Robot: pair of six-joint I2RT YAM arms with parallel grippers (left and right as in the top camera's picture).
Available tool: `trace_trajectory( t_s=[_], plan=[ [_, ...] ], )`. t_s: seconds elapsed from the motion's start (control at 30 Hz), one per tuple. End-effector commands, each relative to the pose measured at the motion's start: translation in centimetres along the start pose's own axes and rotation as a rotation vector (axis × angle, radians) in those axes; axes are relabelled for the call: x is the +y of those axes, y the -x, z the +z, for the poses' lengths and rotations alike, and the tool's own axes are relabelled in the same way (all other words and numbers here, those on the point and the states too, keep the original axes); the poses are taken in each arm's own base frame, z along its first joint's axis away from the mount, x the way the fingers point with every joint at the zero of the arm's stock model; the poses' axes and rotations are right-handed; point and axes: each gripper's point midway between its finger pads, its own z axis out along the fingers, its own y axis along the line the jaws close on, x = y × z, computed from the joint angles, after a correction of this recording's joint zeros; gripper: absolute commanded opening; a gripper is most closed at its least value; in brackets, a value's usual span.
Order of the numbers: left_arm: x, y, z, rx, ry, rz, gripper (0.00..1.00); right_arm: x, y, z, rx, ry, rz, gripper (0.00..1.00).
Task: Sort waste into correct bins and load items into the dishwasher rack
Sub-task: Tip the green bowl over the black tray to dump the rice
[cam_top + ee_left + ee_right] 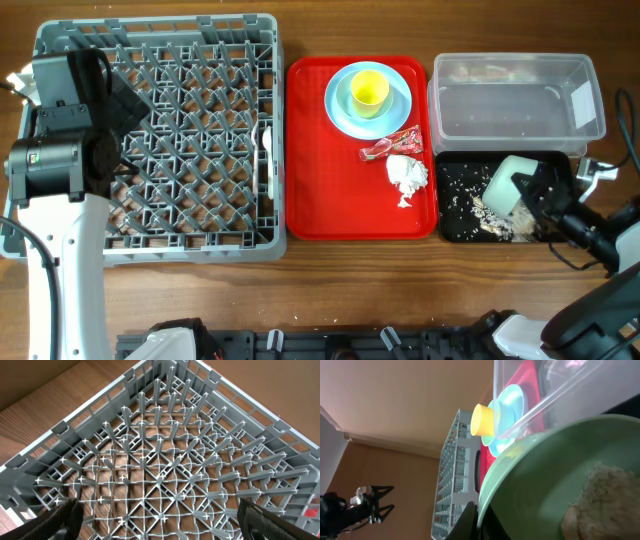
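My right gripper (481,520) is shut on the rim of the mint green bowl (508,186) and holds it tipped over the black tray (455,225). Pale rice scraps (468,200) lie in that tray, and a clump (602,495) still sits inside the bowl (555,480). The clear tub (515,95) stands behind it. The red-and-white wrapper (390,145) and white tissue (406,174) lie on the red tray (310,190) beside the blue plate (340,105) with the yellow cup (368,92). My left gripper (160,520) is open above the grey dishwasher rack (160,140). A white utensil (267,160) rests in the rack.
The left arm's body (60,150) covers the rack's left side. The right arm (590,235) lies across the table's right edge. A black rail (330,345) runs along the front edge.
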Motion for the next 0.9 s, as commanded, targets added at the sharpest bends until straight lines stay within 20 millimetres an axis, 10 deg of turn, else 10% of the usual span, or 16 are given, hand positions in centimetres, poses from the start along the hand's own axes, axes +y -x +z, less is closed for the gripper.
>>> trace_trajectory(
  t_s=[0.0,0.4,0.87],
  plan=[
    [0.3,0.5,-0.2,-0.017,0.006,-0.02,1.0,1.5,0.8,-0.1,-0.052,0.106,-0.041,0.04],
    [0.3,0.5,-0.2,-0.017,0.006,-0.02,1.0,3.7,2.6,-0.8,-0.104,0.257,0.068,0.04],
    [0.3,0.5,-0.2,-0.017,0.006,-0.02,1.0,2.9,-0.2,-0.4,-0.023,0.111,0.282,0.04]
  ],
)
